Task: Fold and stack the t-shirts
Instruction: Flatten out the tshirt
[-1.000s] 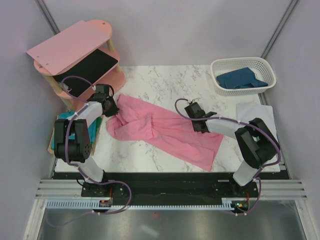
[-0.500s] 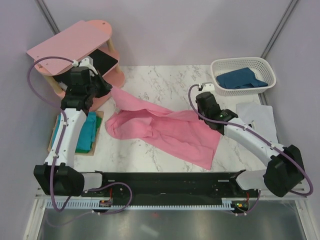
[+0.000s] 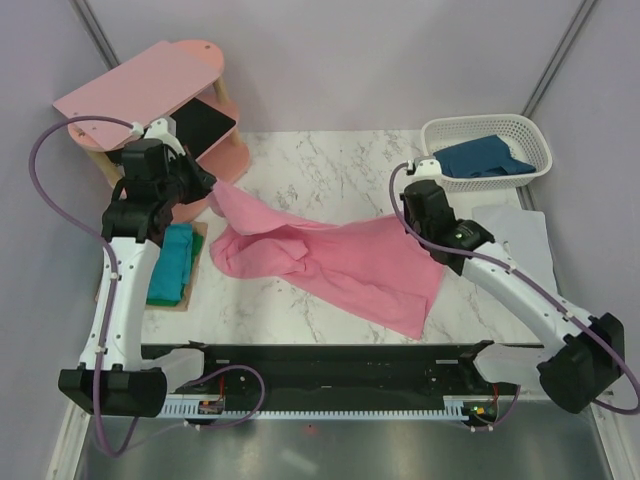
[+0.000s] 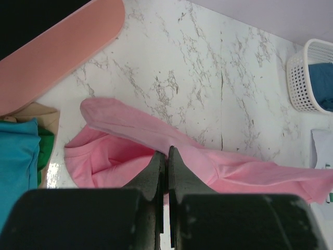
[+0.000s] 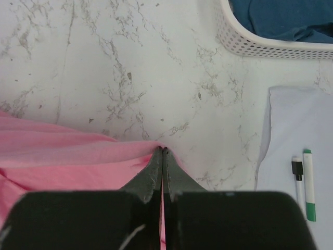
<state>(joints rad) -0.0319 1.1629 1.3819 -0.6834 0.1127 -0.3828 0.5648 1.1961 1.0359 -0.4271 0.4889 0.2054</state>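
The light pink t-shirt (image 3: 330,262) hangs stretched between both grippers above the marble table, its lower part still resting on the table. My left gripper (image 3: 210,187) is shut on its left edge (image 4: 156,140), lifted near the pink shelf. My right gripper (image 3: 408,212) is shut on its right edge (image 5: 104,151), also raised. A teal t-shirt (image 3: 170,262) lies folded on a board at the table's left side; it also shows as the blue-green cloth (image 4: 18,166) in the left wrist view. A dark blue t-shirt (image 3: 485,158) lies in the white basket (image 3: 436,134).
A rigid pink shelf unit (image 3: 150,95) with a black tablet (image 3: 195,125) stands at the back left. A white sheet (image 3: 520,235) with two markers (image 5: 308,185) lies at the right, in front of the basket. The marble table (image 3: 330,165) stretches between.
Both arms have risen and spread apart, lifting the pink shirt's two edges off the table and pulling it taut. The left gripper moved up-left towards the shelf, the right up-right towards the basket.
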